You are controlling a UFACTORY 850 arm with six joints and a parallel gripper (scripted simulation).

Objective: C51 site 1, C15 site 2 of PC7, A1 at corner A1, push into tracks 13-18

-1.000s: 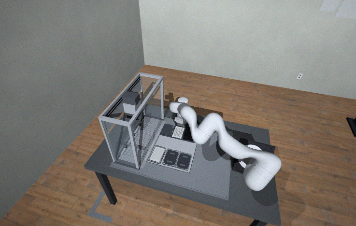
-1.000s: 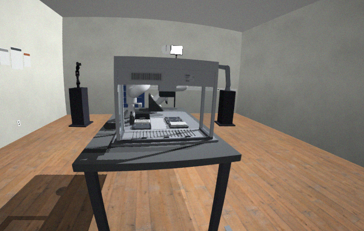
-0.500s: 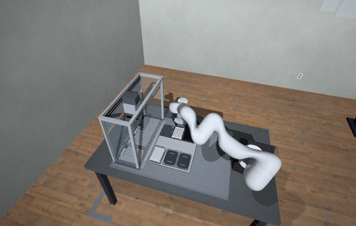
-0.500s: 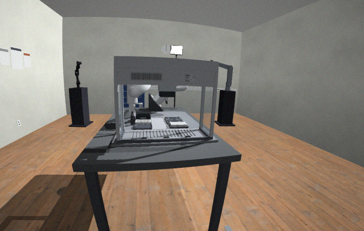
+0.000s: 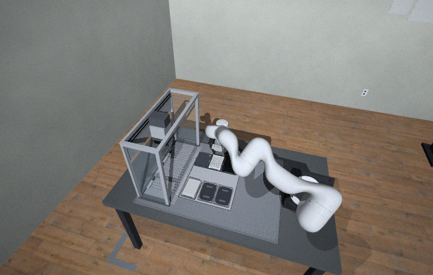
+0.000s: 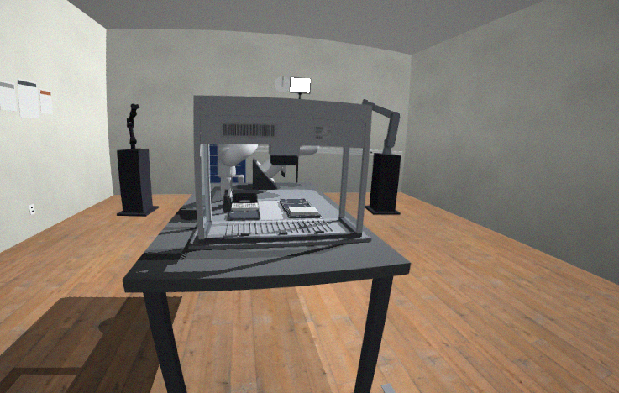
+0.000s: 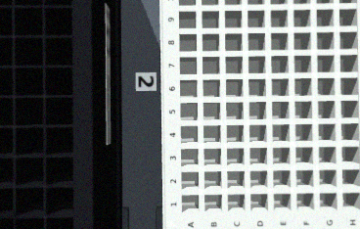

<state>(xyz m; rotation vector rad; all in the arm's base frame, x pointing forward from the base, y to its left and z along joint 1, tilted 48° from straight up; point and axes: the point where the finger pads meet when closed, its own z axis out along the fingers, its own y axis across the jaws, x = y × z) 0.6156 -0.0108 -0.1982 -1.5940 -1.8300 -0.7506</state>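
The end effector (image 5: 217, 147) is hanging fully spread and gripping nothing over the plate carrier PC7 (image 5: 211, 160), which is lying on the apron near the worktop's far edge, in front of the instrument (image 5: 163, 164). The white 96-well plate C15 (image 7: 270, 113) is sitting on the carrier between the site labels 2 (image 7: 146, 81) and 3, with a dark gridded block, probably C51 (image 7: 22, 113), beside it on the handle side. Loading appears finished, though I cannot tell whether each piece is sitting flat. The next move is probably calling for straightening the carrier and pushing it into tracks 13-18. In the nest row (image 5: 233, 191) toward the near edge, a white plate (image 5: 190, 187) is resting, likely C16. The grey worktop (image 5: 262, 218) is standing on a wooden floor (image 5: 382, 171) between pale walls.
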